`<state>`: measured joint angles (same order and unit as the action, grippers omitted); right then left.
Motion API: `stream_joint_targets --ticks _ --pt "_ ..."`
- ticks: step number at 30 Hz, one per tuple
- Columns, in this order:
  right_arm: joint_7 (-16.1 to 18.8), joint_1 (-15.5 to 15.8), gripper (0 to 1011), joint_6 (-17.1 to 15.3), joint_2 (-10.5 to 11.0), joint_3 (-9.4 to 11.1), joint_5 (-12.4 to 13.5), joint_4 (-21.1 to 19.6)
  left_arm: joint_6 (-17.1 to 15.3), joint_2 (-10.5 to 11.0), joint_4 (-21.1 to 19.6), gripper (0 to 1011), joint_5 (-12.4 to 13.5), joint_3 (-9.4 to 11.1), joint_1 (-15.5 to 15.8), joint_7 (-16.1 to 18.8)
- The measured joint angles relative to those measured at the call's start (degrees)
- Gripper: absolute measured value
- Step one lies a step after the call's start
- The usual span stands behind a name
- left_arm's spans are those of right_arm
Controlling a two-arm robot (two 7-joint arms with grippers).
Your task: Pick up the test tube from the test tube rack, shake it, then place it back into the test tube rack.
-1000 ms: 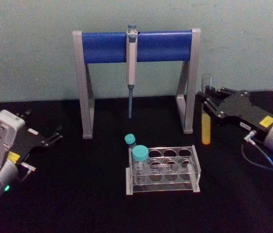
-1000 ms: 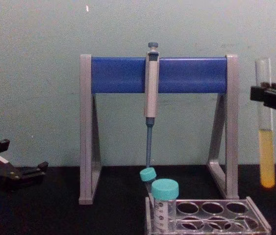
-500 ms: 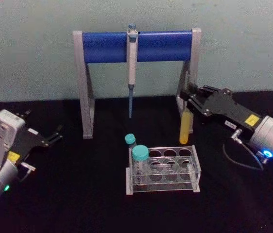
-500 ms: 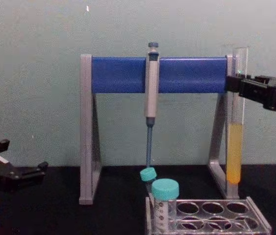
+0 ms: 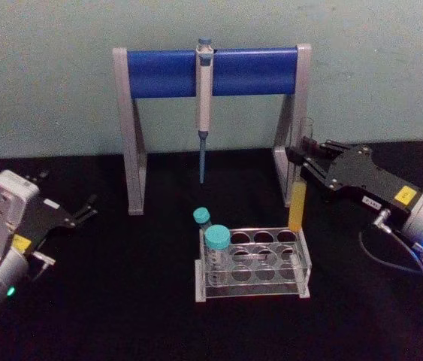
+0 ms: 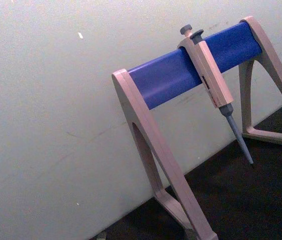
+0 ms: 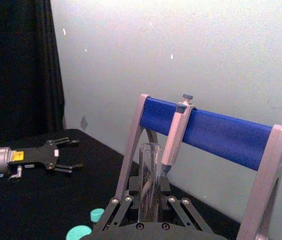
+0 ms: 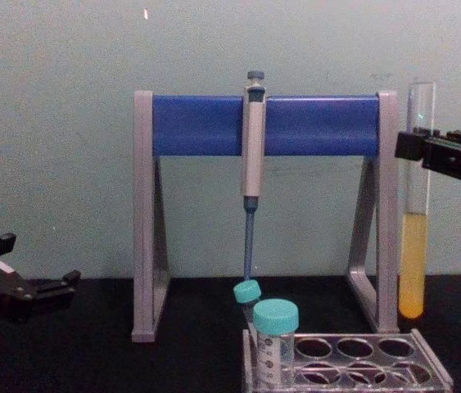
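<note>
The test tube [image 5: 299, 180] is a tall clear glass tube with yellow liquid in its lower part. It hangs upright with its bottom a little above the back right corner of the test tube rack [image 5: 250, 290]. My right gripper [image 5: 301, 162] is shut on the tube's upper half. From the chest, the test tube [image 8: 415, 246] hangs just above and behind the rack's [image 8: 436, 370] right end, held by the right gripper [image 8: 416, 149]. The right wrist view looks down the tube [image 7: 149, 175] between the fingers. My left gripper [image 5: 87, 209] rests open at the far left, low over the table.
Two teal-capped tubes [image 5: 217, 241] [image 5: 201, 216] stand at the rack's left end. Behind the rack is a tall grey stand with a blue crossbar [image 5: 166, 71], and a grey pipette [image 5: 204, 90] hangs from it. The stand's right leg [image 5: 292, 150] is close behind the held tube.
The right gripper swung the tube left toward the stand's right leg, then came partway back to the right and slightly lower. The left arm stayed still.
</note>
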<state>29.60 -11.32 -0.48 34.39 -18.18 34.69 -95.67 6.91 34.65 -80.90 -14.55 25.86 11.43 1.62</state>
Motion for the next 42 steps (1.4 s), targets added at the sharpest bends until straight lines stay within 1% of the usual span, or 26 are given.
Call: stream_joint_targets --ticks 9,15,23,28,42 --pt "0.2 -1.4 232 1.3 -1.6 -1.1 -0.7 1.8 0.0 0.0 0.0 1001 0.0 0.0 0.0 0.0" --pt "0.8 -3.2 232 1.9 -3.1 -3.0 -2.3 3.9 0.0 0.0 0.0 1001 0.0 0.0 0.0 0.0" --pt "1.7 -4.6 232 2.6 -4.4 -4.5 -3.5 6.3 0.0 0.0 0.0 1001 0.0 0.0 0.0 0.0" --pt "2.4 -5.3 232 3.1 -5.0 -5.1 -3.9 7.8 0.0 0.0 0.0 1001 0.0 0.0 0.0 0.0" --pt "3.2 -6.4 232 3.7 -6.6 -5.9 -4.4 11.8 0.0 0.0 0.0 1001 0.0 0.0 0.0 0.0"
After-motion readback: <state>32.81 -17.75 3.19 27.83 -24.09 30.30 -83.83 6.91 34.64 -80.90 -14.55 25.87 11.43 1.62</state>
